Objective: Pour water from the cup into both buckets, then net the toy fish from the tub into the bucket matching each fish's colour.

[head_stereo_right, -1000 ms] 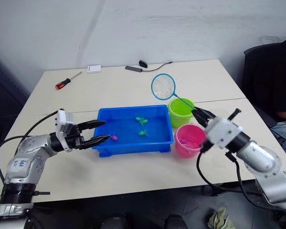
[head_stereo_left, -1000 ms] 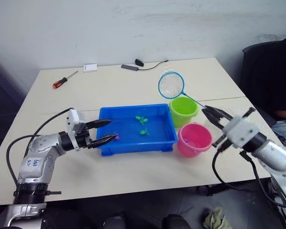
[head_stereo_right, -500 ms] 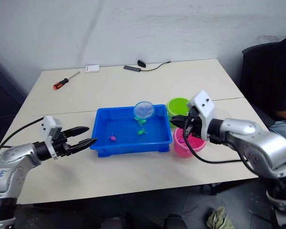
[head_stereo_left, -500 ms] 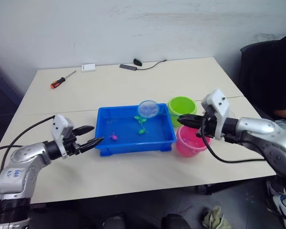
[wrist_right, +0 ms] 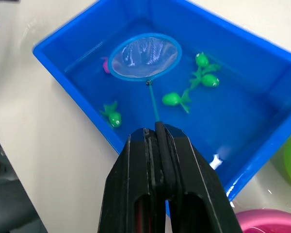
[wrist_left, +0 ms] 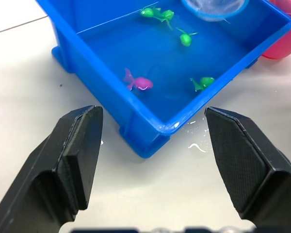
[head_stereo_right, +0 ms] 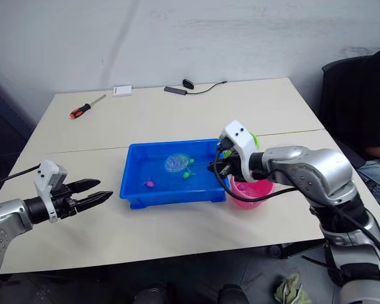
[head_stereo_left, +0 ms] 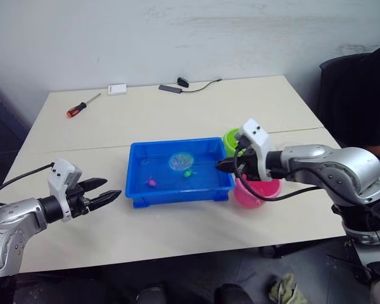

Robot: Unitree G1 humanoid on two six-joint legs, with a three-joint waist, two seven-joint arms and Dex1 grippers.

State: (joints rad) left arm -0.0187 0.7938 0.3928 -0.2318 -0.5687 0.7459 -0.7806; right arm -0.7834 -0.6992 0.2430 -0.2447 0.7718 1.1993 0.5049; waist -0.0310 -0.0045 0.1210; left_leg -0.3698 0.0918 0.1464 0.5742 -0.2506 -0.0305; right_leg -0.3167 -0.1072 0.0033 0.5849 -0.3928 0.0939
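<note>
The blue tub (head_stereo_left: 177,197) holds water, one pink toy fish (wrist_left: 140,82) and several green ones (wrist_right: 172,99). My right gripper (head_stereo_left: 225,166) is shut on the thin handle of a small round net (wrist_right: 144,57). The net's hoop lies low inside the tub, over the water near the green fish. Behind that arm stand the lime green bucket (head_stereo_left: 230,137) and the pink bucket (head_stereo_left: 256,194), side by side at the tub's right end. My left gripper (head_stereo_left: 113,187) hangs open and empty over the table, left of the tub. The cup is out of view.
A screwdriver (head_stereo_left: 82,106), a small white box (head_stereo_left: 118,89) and a black cable (head_stereo_left: 180,85) lie at the table's far side. A person in dark clothes (head_stereo_left: 364,95) sits at the right. Water drops (wrist_left: 196,145) lie beside the tub's corner.
My right gripper swung the net from above the green bucket down and left into the tub. My left gripper drew back leftward, away from the tub's end, staying open.
</note>
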